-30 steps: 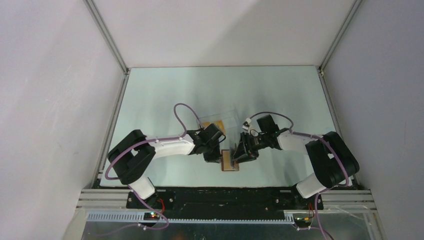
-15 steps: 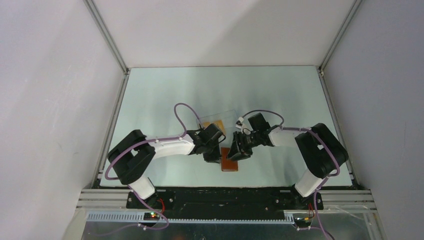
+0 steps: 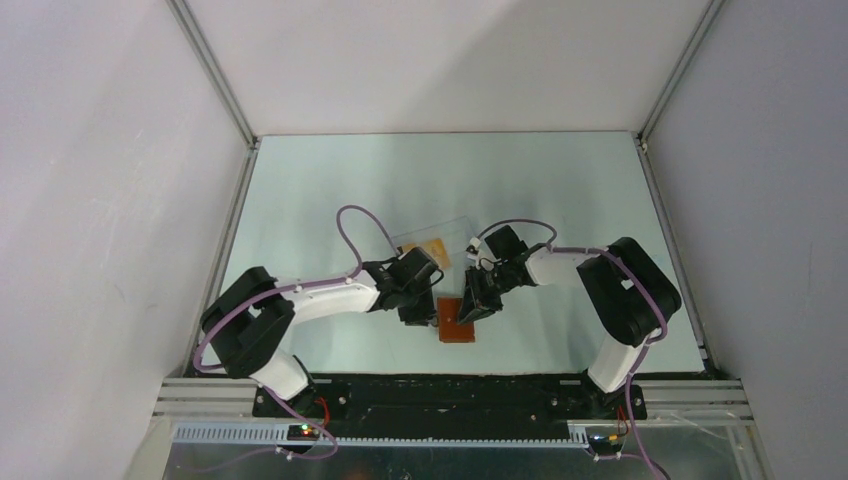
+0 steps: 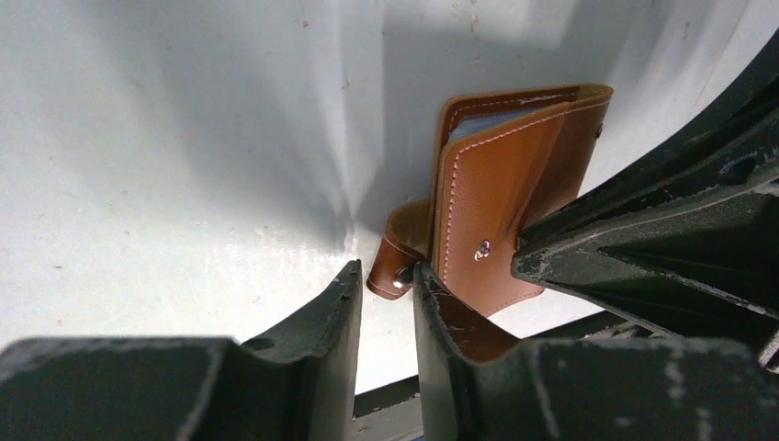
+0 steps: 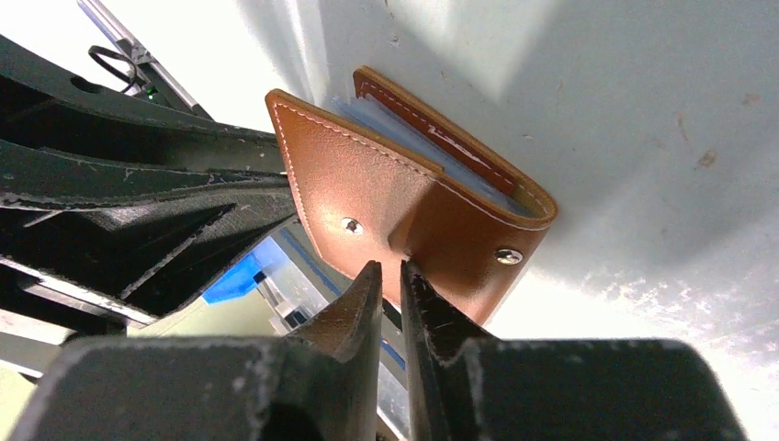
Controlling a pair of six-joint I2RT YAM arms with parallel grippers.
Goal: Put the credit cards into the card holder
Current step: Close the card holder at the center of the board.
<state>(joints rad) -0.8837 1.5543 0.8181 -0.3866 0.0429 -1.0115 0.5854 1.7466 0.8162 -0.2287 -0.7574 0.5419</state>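
Top view: the card holder (image 3: pixel 458 325) lies folded on the table (image 3: pixel 330 180), mid near edge, between the left gripper (image 3: pixel 420 312) and the right gripper (image 3: pixel 470 306).

Left wrist view: jaws slightly parted and empty, tips just short of the snap tab (image 4: pixel 395 271).

Right wrist view: jaws nearly together against the holder's cover. Whether they pinch it cannot be told.
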